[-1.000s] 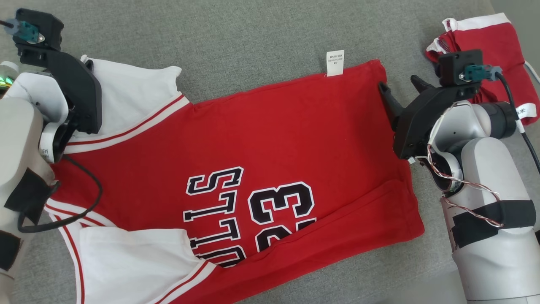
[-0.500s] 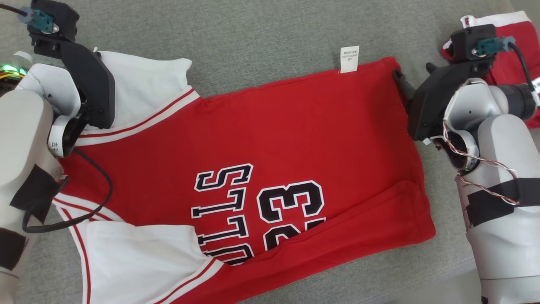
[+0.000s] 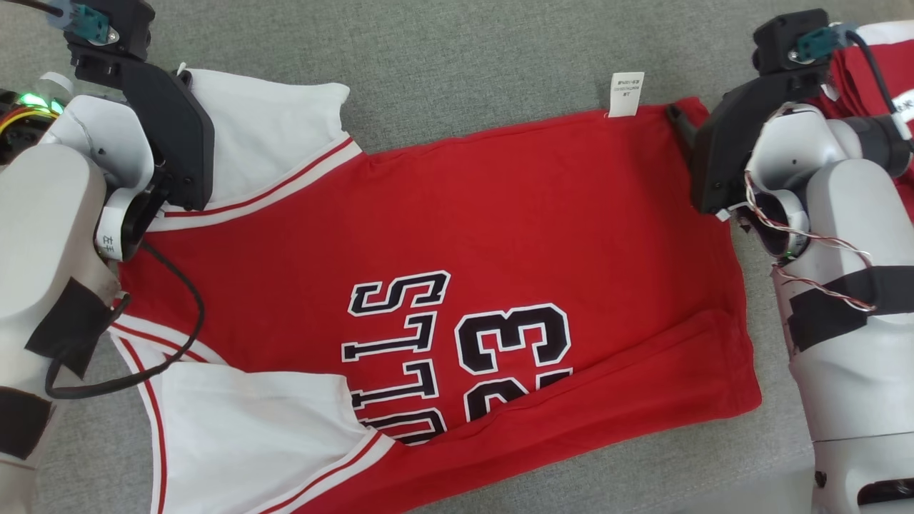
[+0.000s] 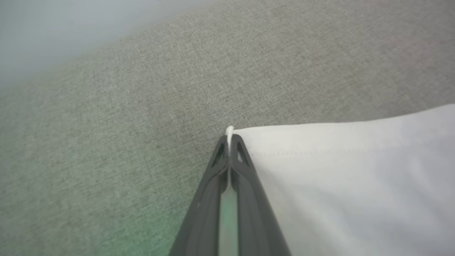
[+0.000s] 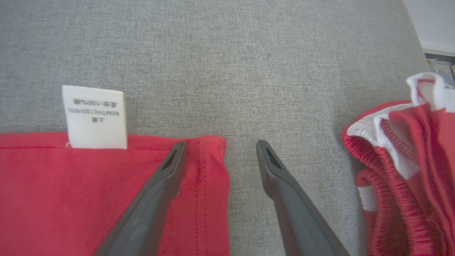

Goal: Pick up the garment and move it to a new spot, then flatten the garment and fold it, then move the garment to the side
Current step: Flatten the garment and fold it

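The red basketball jersey (image 3: 500, 214) lay spread flat across the grey fabric surface (image 3: 464, 50), printed letters and number facing up, its white sleeves at the left. The left gripper (image 4: 230, 140) was clamped tight on the far corner of the far white sleeve (image 4: 337, 170). The right gripper (image 5: 221, 144) stood wide open and held nothing. One finger was over the jersey's far right hem corner, near the white care label (image 5: 94, 117), the other over bare fabric. A bunched red-and-white garment (image 5: 408, 170) lay further right.
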You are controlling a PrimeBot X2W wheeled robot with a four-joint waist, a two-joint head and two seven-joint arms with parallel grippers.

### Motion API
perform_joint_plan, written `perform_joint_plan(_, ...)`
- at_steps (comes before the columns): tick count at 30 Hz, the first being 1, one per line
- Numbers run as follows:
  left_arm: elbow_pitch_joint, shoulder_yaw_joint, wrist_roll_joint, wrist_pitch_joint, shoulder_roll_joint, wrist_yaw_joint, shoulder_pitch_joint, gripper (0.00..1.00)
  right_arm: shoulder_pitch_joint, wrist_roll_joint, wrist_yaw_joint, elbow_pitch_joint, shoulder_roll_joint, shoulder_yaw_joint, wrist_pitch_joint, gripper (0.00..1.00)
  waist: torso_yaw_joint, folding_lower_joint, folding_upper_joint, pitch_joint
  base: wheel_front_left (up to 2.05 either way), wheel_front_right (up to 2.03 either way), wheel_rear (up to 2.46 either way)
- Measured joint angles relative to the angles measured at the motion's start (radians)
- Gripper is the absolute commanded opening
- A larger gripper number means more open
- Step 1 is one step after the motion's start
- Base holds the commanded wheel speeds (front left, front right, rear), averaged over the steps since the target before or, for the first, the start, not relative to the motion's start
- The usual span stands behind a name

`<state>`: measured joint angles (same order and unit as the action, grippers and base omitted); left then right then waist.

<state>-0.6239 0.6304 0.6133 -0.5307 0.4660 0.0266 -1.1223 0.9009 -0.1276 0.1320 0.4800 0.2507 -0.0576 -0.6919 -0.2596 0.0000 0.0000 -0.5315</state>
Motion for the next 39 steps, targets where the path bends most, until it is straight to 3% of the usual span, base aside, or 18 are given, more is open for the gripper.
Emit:
perform_joint_plan(4, 0.009, 0.002, 0.002, -0.002, 0.003, 0.0, 0.0, 0.0, 0.006, -0.012, 0.0, 0.012, -0.009, -0.017, -0.03, 0.89, 0.002, 0.0, 0.0, -0.001, 0.0, 0.0, 0.0)
perform_joint_plan(5, 0.009, 0.002, 0.002, -0.002, 0.003, 0.0, 0.0, 0.0, 0.006, -0.012, 0.0, 0.012, -0.009, -0.017, -0.03, 0.75, 0.002, 0.0, 0.0, -0.001, 0.0, 0.0, 0.0)
perform_joint_plan(6, 0.009, 0.002, 0.003, -0.005, 0.003, 0.0, 0.0, 0.0, 0.007, -0.016, 0.0, 0.014, -0.009, -0.02, -0.041, 0.49, 0.003, 0.0, 0.0, -0.001, 0.0, 0.0, 0.0)
perform_joint_plan(8, 0.012, 0.005, 0.005, -0.007, 0.003, 0.0, 0.0, 0.0, 0.007, -0.026, 0.0, 0.011, -0.008, -0.03, -0.054, 0.2, 0.005, 0.0, 0.0, 0.001, 0.0, 0.0, 0.0)
perform_joint_plan(9, 0.012, 0.005, 0.005, -0.007, 0.003, 0.0, 0.0, 0.0, 0.007, -0.026, 0.0, 0.011, -0.008, -0.03, -0.054, 0.0, 0.005, 0.0, 0.0, 0.001, 0.0, 0.0, 0.0)
perform_joint_plan(20, 0.061, -0.049, 0.057, 0.189, -0.012, 0.021, 0.049, 0.0, -0.04, -0.035, 0.0, -0.025, 0.0, -0.003, 0.065, 0.0, 0.019, 0.0001, 0.0001, 0.02, 0.0, 0.0, 0.0)
perform_joint_plan(28, 0.193, -0.111, 0.141, 0.369, -0.02, 0.053, 0.222, 0.0, -0.145, -0.047, 0.0, -0.088, 0.022, 0.034, 0.16, 0.0, 0.055, 0.0001, 0.0001, 0.067, 0.0, 0.0, 0.0)
perform_joint_plan(35, 0.375, -0.15, 0.21, 0.496, -0.043, 0.032, 0.45, 0.0, -0.268, -0.074, 0.0, -0.136, 0.042, 0.078, 0.225, 0.0, 0.096, 0.0, 0.0, 0.133, 0.0, 0.0, 0.0)
perform_joint_plan(39, 0.465, -0.159, 0.242, 0.542, -0.053, -0.002, 0.583, 0.0, -0.346, -0.083, 0.0, -0.149, 0.041, 0.121, 0.246, 0.0, 0.12, 0.0, 0.0, 0.176, 0.0, 0.0, 0.0)
